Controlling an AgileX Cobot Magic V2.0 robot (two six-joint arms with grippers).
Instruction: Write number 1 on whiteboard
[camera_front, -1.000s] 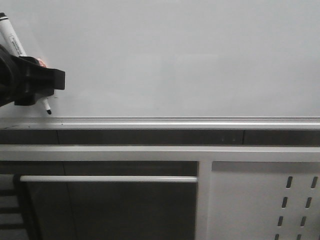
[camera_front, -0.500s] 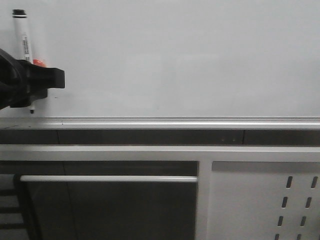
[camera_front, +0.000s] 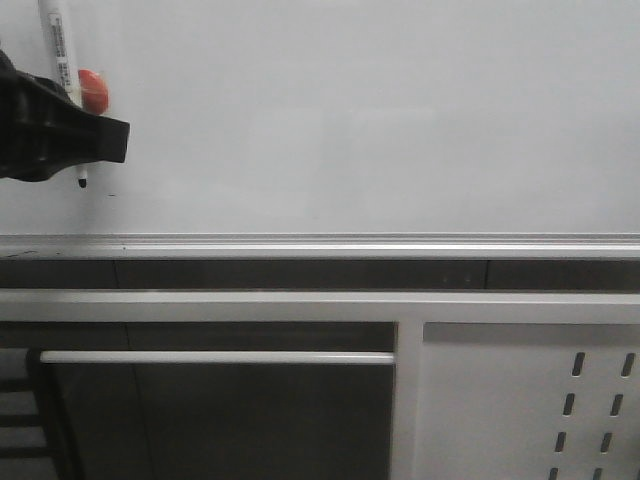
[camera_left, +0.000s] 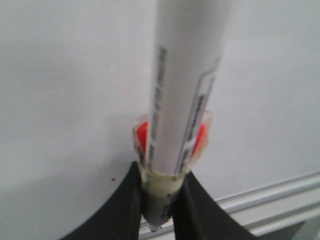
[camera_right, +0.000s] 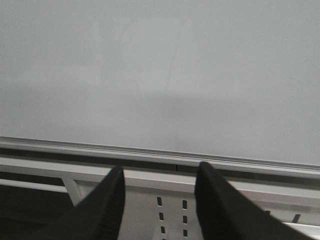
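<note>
Left end effector (camera_front: 75, 150): black, upper left of the front frame, clenched on a white marker pen (camera_front: 60, 45); black tip (camera_front: 81, 183) pointing down, just off or at the board, contact unclear. Right end effector (camera_right: 157, 200): fingers apart, grasping nothing. Whiteboard (camera_front: 380, 120): glossy grey-white, upper half of frame; no stroke of the number 1 visible. Silver edge strip (camera_front: 400, 245) below; grey slotted panel (camera_front: 530, 400), lower right.
</note>
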